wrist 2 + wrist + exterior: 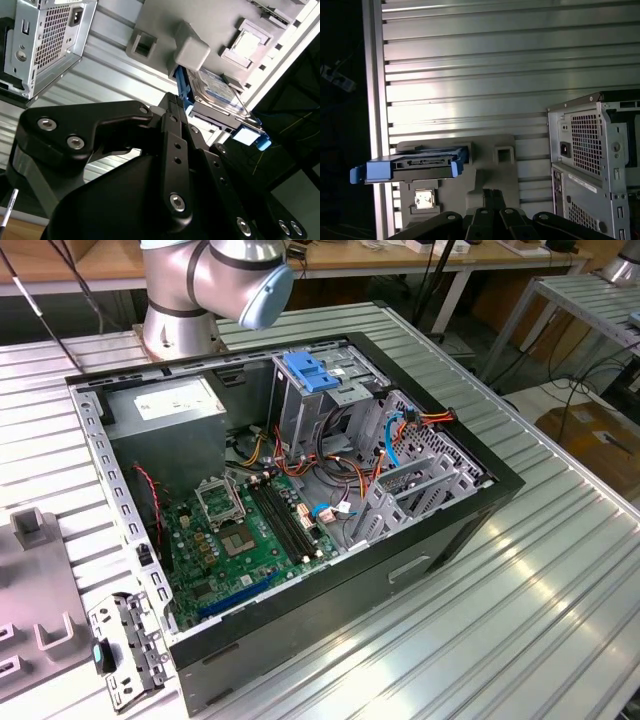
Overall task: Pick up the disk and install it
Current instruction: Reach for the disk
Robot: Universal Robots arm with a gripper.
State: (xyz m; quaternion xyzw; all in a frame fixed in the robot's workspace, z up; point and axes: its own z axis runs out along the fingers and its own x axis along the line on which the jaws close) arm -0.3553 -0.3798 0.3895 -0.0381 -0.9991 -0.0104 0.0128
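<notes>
Disk [422,161], rigid, probably dense and shock-sensitive, sits on a grey stand [490,172] beside the computer case [585,145], best gripped across its blue rails [380,171]; gripper [492,195] hovers near, clenched on nothing.

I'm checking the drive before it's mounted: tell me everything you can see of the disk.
The disk is a rectangular drive with a dark metal body, a white-and-blue label on one face and blue plastic rails along its edges. Its connector end faces the first wrist view. It sits on a grey holder on the ribbed metal table, outside the computer case; upright or flat, I cannot tell.
</notes>
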